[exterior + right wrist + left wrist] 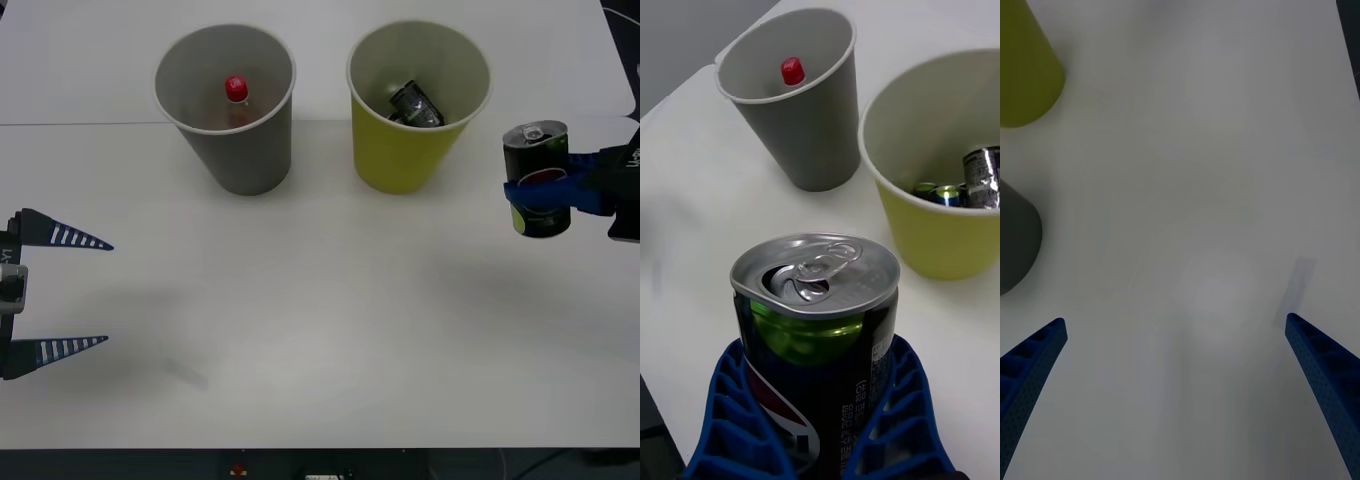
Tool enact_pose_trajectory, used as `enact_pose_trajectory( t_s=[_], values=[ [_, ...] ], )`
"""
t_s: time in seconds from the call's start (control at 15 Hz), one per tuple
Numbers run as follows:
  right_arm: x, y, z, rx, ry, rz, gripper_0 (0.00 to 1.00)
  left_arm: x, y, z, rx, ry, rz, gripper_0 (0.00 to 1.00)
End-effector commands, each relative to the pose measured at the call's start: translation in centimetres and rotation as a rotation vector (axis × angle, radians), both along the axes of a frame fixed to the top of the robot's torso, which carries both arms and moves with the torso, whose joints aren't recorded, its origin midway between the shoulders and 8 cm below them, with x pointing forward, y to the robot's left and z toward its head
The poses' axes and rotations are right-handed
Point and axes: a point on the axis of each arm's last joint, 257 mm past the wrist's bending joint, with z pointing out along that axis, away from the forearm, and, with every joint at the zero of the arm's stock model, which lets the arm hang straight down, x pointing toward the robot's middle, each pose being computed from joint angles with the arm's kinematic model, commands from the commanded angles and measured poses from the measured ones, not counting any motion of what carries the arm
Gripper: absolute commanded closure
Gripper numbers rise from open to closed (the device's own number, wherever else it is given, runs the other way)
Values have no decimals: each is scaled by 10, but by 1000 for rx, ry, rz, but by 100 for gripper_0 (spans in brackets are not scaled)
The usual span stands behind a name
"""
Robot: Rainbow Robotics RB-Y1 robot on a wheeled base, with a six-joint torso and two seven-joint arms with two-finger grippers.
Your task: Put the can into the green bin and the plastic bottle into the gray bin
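My right gripper (pixel 545 195) is shut on the can (pixel 538 178), a black can with a silver top and a red-and-blue logo, held upright at the right of the green bin (pixel 418 150). In the right wrist view the can (pixel 816 337) sits between the blue fingers (pixel 730 420). The plastic bottle (pixel 236 92) with its red cap stands inside the gray bin (pixel 245 155), also seen as the bottle (pixel 792 71) in the gray bin (pixel 801 142). My left gripper (pixel 85 293) is open at the table's left side.
The green bin (pixel 940 240) holds a crushed dark can and a few small things. The white table (pixel 320 330) stretches open between the two arms and in front of both bins.
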Motion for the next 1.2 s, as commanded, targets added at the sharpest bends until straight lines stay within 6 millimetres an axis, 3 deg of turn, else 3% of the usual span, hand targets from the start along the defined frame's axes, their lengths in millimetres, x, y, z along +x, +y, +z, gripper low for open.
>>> enact_pose_trajectory(
  t_s=[0.07, 0.4, 0.6, 1.2],
  values=[
    [20, 3, 21, -35, -29, 21, 100, 0, 0, 0, 0, 0, 0, 0],
    [57, -2, 53, -130, 6, 42, 100, 0, 0, 0, 0, 0, 0, 0],
    [89, 3, 67, -125, 2, 17, 100, 0, 0, 0, 0, 0, 0, 0],
    [196, 11, 72, -173, 27, -141, 100, 0, 0, 0, 0, 0, 0, 0]
  ],
)
